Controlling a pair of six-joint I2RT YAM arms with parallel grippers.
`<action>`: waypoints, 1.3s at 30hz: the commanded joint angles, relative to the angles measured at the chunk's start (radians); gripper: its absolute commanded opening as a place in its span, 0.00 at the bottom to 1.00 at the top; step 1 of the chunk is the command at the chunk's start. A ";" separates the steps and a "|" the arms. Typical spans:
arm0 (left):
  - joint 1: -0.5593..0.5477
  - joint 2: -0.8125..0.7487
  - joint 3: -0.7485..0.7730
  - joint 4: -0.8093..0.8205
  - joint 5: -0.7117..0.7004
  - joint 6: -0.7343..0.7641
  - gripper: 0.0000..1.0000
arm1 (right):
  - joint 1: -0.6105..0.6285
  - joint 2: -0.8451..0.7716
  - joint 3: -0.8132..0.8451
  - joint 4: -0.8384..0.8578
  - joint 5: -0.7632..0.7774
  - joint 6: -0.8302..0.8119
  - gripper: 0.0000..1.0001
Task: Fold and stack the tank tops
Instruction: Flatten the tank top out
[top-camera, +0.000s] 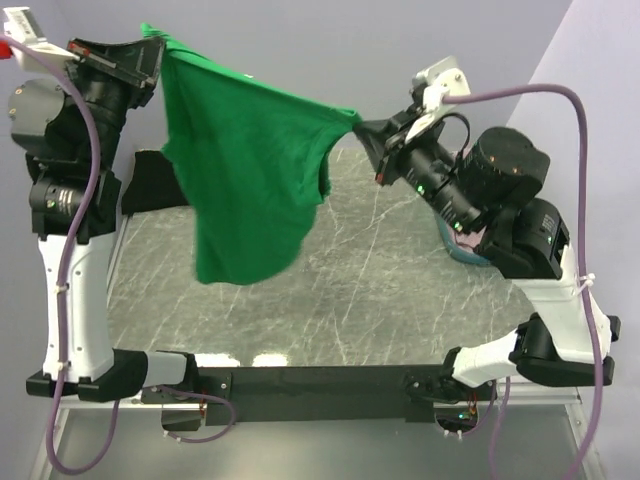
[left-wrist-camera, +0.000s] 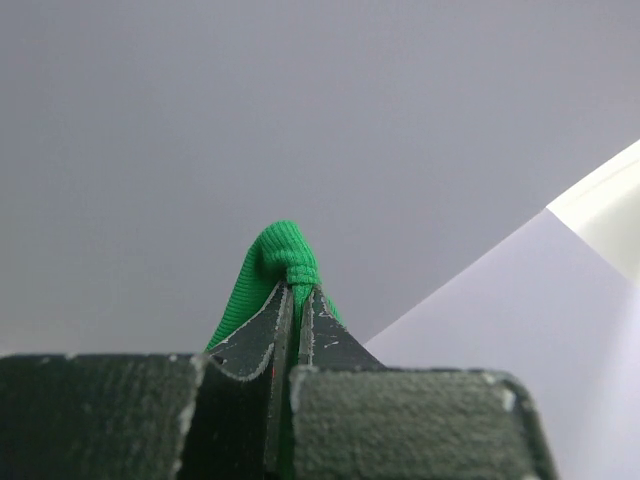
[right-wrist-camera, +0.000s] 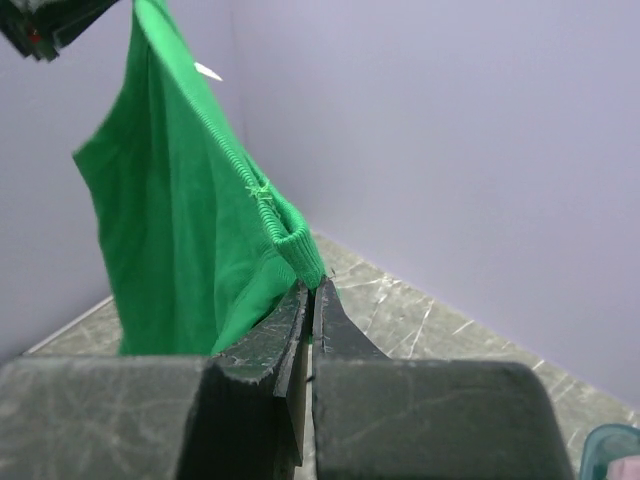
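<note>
right pincer (top-camera: 362, 128) is pinching one end of the green tank top (top-camera: 250, 180), left pincer (top-camera: 150, 50) is pinching the other end, both pressed tight on cloth; the top is hanging stretched between them, above the desk (top-camera: 400, 290).

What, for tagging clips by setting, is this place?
Likely a robot lab bench: left gripper and right gripper hold a green tank top above a marble-look table, with plain lilac walls behind.

No lettering can be read in any view; the white tag (right-wrist-camera: 208, 71) on the green tank top (right-wrist-camera: 180, 230) may carry print, but it shows too small to tell.
</note>
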 joint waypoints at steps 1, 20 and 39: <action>0.005 0.028 -0.017 0.084 -0.007 -0.017 0.01 | -0.093 0.007 0.004 0.002 -0.173 0.045 0.00; -0.016 0.781 0.503 0.230 0.181 -0.099 0.01 | -0.816 0.616 0.487 0.316 -0.880 0.416 0.00; 0.019 0.373 -0.331 0.475 0.284 -0.123 0.01 | -0.845 0.101 -0.549 0.599 -0.758 0.493 0.00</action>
